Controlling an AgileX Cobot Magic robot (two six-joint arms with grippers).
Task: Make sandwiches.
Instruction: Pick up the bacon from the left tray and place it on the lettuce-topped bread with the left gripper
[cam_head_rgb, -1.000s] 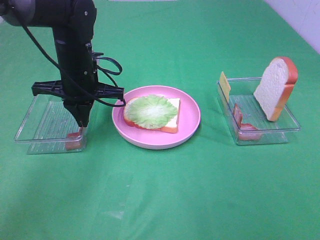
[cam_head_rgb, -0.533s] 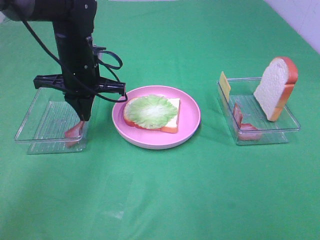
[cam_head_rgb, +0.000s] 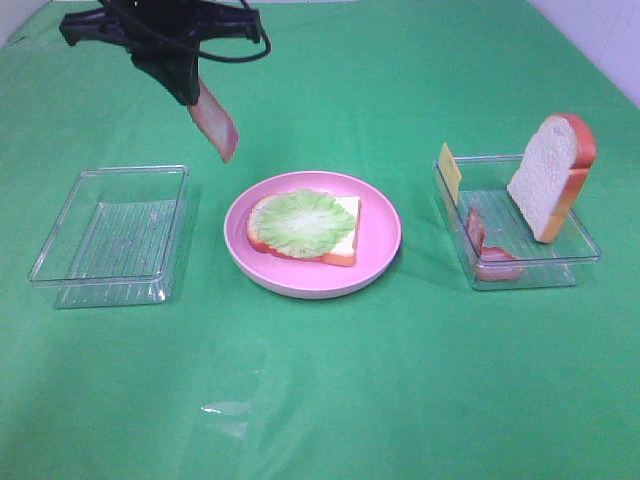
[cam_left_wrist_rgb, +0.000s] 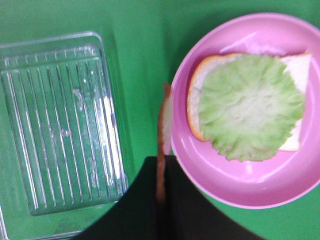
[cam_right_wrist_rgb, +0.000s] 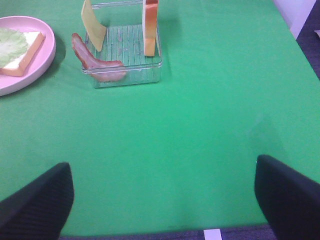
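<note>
My left gripper (cam_head_rgb: 190, 88) hangs high over the table's back left, shut on a reddish-brown bacon strip (cam_head_rgb: 216, 122) that dangles from it. In the left wrist view the bacon strip (cam_left_wrist_rgb: 162, 145) shows edge-on beside the plate, between the shut fingers of that gripper (cam_left_wrist_rgb: 161, 172). The sandwich base, a bread slice (cam_head_rgb: 343, 238) topped with a lettuce leaf (cam_head_rgb: 300, 220), lies on the pink plate (cam_head_rgb: 385, 235). My right gripper (cam_right_wrist_rgb: 162, 200) stands open over bare green cloth, well short of the right tray (cam_right_wrist_rgb: 125, 50); it is out of the exterior high view.
The right tray (cam_head_rgb: 580, 245) holds an upright bread slice (cam_head_rgb: 552, 175), a cheese slice (cam_head_rgb: 450, 172) and a bacon strip (cam_head_rgb: 492, 258). An empty clear tray (cam_head_rgb: 110, 235) sits left of the plate. Green cloth covers the table.
The left gripper rose out of the left tray with the bacon strip and shifted slightly right toward the plate. That tray now holds nothing.
</note>
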